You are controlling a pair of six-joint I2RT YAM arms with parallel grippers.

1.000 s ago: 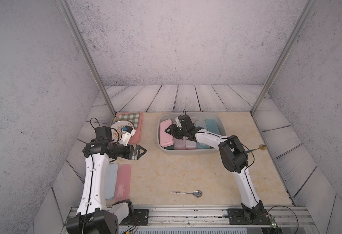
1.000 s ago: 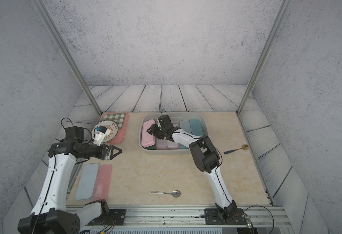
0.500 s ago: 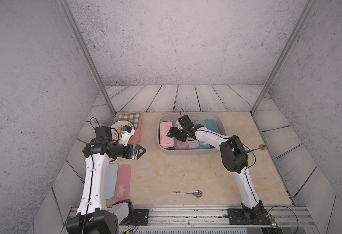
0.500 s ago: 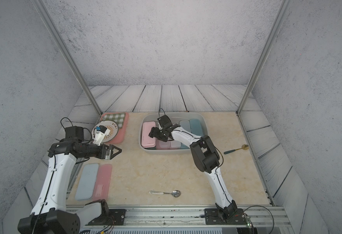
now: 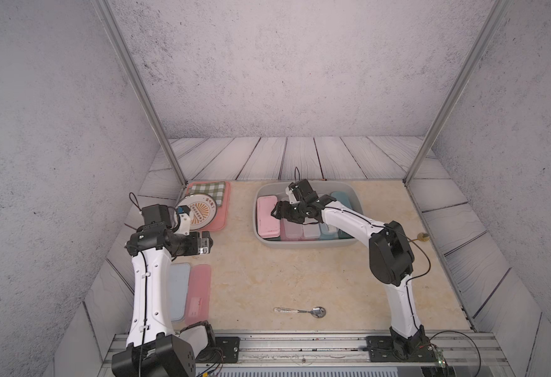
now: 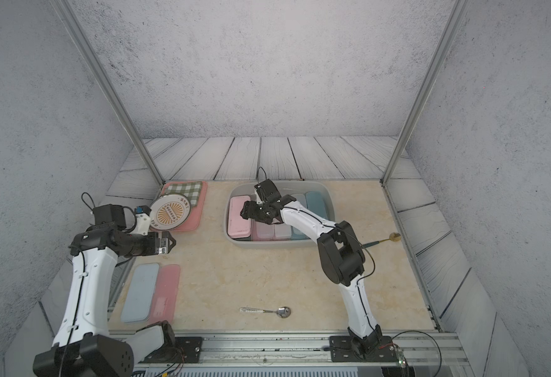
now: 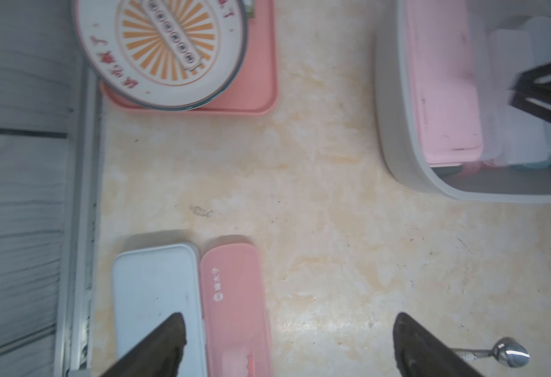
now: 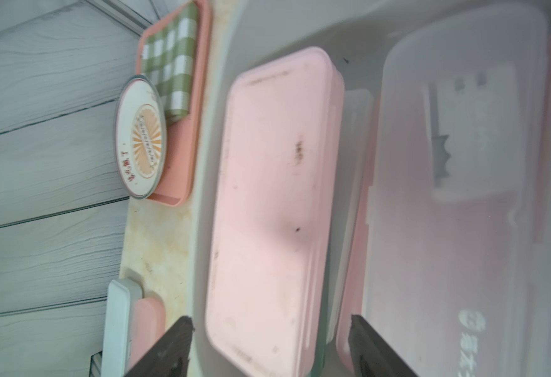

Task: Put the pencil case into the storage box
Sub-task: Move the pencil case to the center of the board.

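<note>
Spread and empty: right pincer (image 5: 275, 212), over left end of light grey plastic storage box (image 5: 300, 244). Flat in box, right under it, lies pale pink hard pencil case (image 5: 267, 217), beside frosted clear cases (image 5: 293, 228). Lower left of both top views, on beige table (image 5: 300, 277): salmon pink flat pencil case (image 5: 199, 290) touching pale blue flat pencil case (image 5: 179, 287), long sides running near edge to far wall. Near their far ends hangs left pincer (image 5: 209, 243), fingers wide apart, holding nothing. Left arm far nearer these two; my guess, its turn next.
</note>
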